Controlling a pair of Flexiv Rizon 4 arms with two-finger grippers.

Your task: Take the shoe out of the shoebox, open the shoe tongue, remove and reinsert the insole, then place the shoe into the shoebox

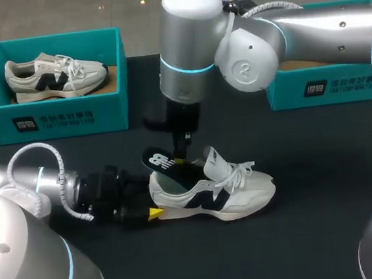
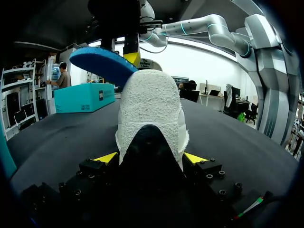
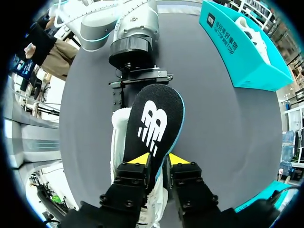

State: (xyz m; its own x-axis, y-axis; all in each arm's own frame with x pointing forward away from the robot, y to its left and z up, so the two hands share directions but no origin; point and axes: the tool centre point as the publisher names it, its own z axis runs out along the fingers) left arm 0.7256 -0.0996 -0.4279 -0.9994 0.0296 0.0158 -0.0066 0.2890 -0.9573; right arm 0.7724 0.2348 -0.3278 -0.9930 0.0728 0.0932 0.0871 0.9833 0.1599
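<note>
Two-handed, left fingers [image 2: 105,157] clamp shoe [image 1: 233,189], right fingers [image 3: 139,158] pinch insole [image 3: 154,121] (seemingly half-out), mid table [image 1: 313,233]

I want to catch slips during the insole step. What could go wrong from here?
The right pincer clamps the insole, which sticks up tilted and only partly inside the shoe, so it may buckle or slip. The left pincer holds the shoe only at its heel, so a snagging insole could tilt or drag it. The loose laces near the opening might catch.
</note>
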